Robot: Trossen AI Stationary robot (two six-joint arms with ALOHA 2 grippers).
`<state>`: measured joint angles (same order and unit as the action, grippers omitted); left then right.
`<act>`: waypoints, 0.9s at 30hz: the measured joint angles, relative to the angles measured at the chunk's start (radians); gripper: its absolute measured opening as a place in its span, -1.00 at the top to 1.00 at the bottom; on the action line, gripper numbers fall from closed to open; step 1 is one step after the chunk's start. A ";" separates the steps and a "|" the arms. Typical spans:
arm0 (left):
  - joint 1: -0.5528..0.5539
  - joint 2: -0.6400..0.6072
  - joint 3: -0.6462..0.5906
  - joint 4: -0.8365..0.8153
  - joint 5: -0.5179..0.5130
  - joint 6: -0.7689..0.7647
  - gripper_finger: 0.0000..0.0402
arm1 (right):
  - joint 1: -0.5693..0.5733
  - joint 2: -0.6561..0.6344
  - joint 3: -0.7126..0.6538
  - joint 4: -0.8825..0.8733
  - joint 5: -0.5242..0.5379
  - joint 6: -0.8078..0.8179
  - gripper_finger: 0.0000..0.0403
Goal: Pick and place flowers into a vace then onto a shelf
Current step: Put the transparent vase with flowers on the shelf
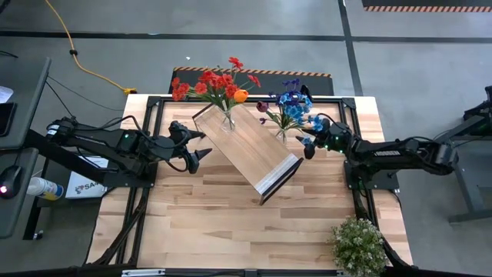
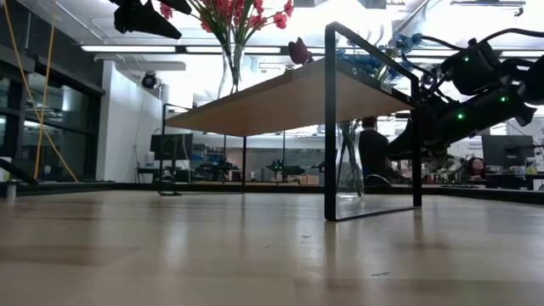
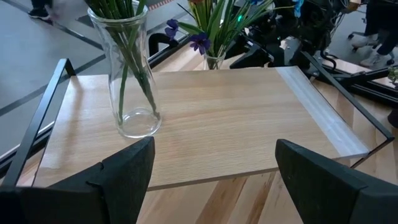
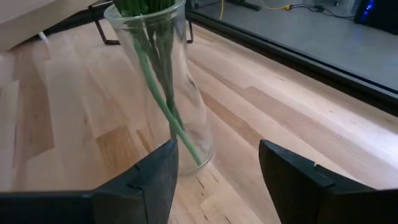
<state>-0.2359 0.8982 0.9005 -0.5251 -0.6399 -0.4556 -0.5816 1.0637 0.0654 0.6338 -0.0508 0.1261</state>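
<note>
The shelf (image 1: 250, 150) stands slantwise on the table's middle, its white end edge (image 1: 278, 175) toward the near right. A glass vase (image 3: 132, 81) of red and orange flowers (image 1: 219, 83) stands on the shelf's far-left corner. A second glass vase (image 4: 166, 93), holding blue and purple flowers (image 1: 292, 104), stands with its base on the tabletop just beyond the shelf's far-right side. My left gripper (image 1: 196, 151) is open and hovers at the shelf's left edge, facing the first vase. My right gripper (image 4: 217, 177) is open and low over the table, just short of the second vase.
A bushy pale-green potted plant (image 1: 357, 245) sits at the table's near right corner. The shelf's dark legs (image 2: 330, 127) rise from the tabletop. Bare wood lies along the near half of the table (image 1: 231, 231). People sit in the room beyond (image 2: 371, 149).
</note>
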 joint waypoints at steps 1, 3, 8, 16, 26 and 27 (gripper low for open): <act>0.000 0.000 0.000 0.000 0.001 -0.004 -0.83 | -0.005 0.001 0.000 0.000 -0.008 0.003 -0.06; 0.000 0.000 0.000 0.000 0.002 -0.012 -0.83 | -0.013 0.003 0.000 0.001 -0.025 0.005 -0.06; 0.000 0.000 0.000 0.000 0.002 -0.016 -0.83 | -0.023 0.003 0.000 0.029 -0.034 0.031 -0.06; 0.000 0.000 0.000 0.000 0.001 -0.016 -0.83 | -0.023 0.003 0.000 0.047 -0.027 0.050 -0.06; 0.000 0.000 0.000 0.000 0.001 -0.016 -0.83 | -0.023 0.004 0.000 0.072 0.015 0.084 -0.06; 0.000 0.000 0.000 0.000 0.001 -0.016 -0.83 | -0.023 0.006 0.000 0.071 0.013 0.084 -0.06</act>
<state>-0.2359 0.8982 0.9005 -0.5255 -0.6388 -0.4711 -0.6044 1.0693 0.0650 0.7047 -0.0376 0.2103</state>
